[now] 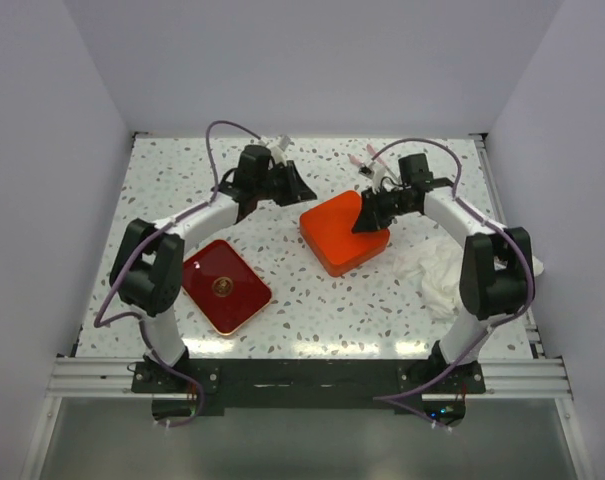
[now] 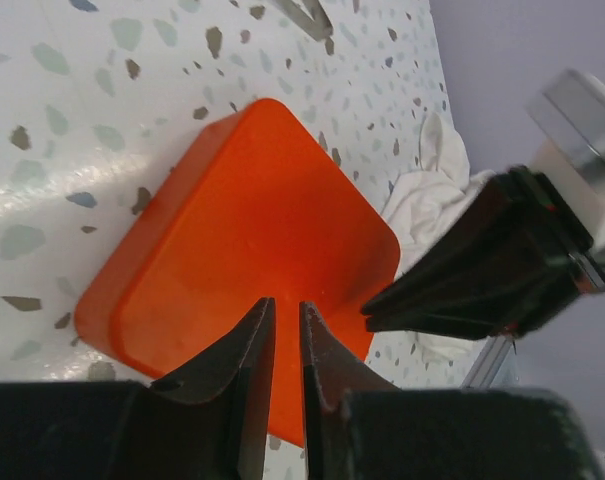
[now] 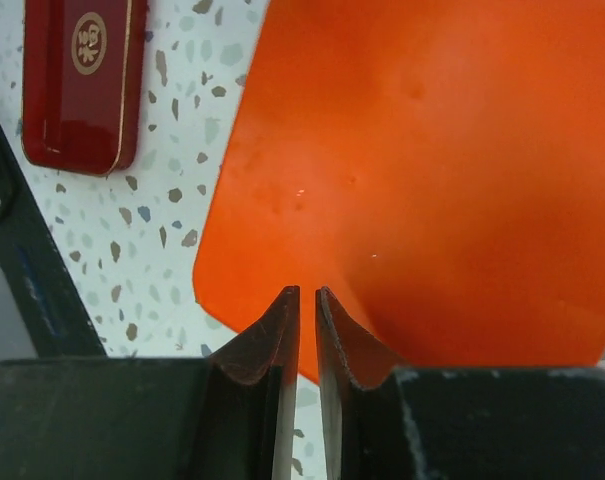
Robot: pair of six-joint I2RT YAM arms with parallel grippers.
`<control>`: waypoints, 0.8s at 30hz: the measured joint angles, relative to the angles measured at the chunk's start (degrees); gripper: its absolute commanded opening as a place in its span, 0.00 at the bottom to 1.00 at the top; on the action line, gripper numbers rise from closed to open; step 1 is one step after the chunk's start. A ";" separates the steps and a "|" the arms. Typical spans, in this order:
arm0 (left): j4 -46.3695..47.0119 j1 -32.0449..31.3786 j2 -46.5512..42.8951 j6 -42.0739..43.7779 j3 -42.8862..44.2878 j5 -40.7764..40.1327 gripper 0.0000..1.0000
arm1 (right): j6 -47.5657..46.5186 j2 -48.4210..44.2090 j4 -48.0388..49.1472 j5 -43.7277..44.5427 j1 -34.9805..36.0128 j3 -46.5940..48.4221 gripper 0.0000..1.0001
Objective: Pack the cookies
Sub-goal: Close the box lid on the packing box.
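No cookies show in any view. An orange square box (image 1: pixel 334 238) with rounded corners lies closed side up in the middle of the table; it also fills the left wrist view (image 2: pixel 252 220) and the right wrist view (image 3: pixel 432 180). My left gripper (image 1: pixel 304 192) hovers just beyond the box's far left corner. Its jaws (image 2: pixel 287 303) stand a narrow slit apart with nothing between them. My right gripper (image 1: pixel 368 222) hangs over the box's right side. It (image 3: pixel 307 290) is likewise open by a thin gap and empty. The two grippers face each other across the box.
A dark red square tin piece (image 1: pixel 225 285) with a gold emblem lies at the front left, also seen from the right wrist (image 3: pixel 82 80). A crumpled white cloth (image 1: pixel 437 272) lies at the right, by the right arm's elbow (image 2: pixel 427 190).
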 measured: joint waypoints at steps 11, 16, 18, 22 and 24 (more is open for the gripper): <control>2.97 -5.68 4.31 -2.40 -3.41 1.95 0.19 | 12.81 6.45 -0.55 -1.55 -4.35 0.81 0.13; 2.69 -5.75 7.74 -2.73 -2.97 2.36 0.18 | 14.80 8.98 -0.50 -3.63 -6.14 0.94 0.13; 2.58 -5.77 7.87 -2.51 -2.78 2.23 0.18 | 15.52 9.68 -0.46 -4.87 -6.86 0.94 0.12; 2.58 -5.77 8.17 -2.51 -2.54 2.36 0.18 | 17.77 11.34 -0.46 -7.45 -8.35 0.96 0.12; 2.56 -5.75 8.31 -2.51 -2.45 2.40 0.18 | 18.95 12.55 -0.70 -9.16 -9.18 1.14 0.12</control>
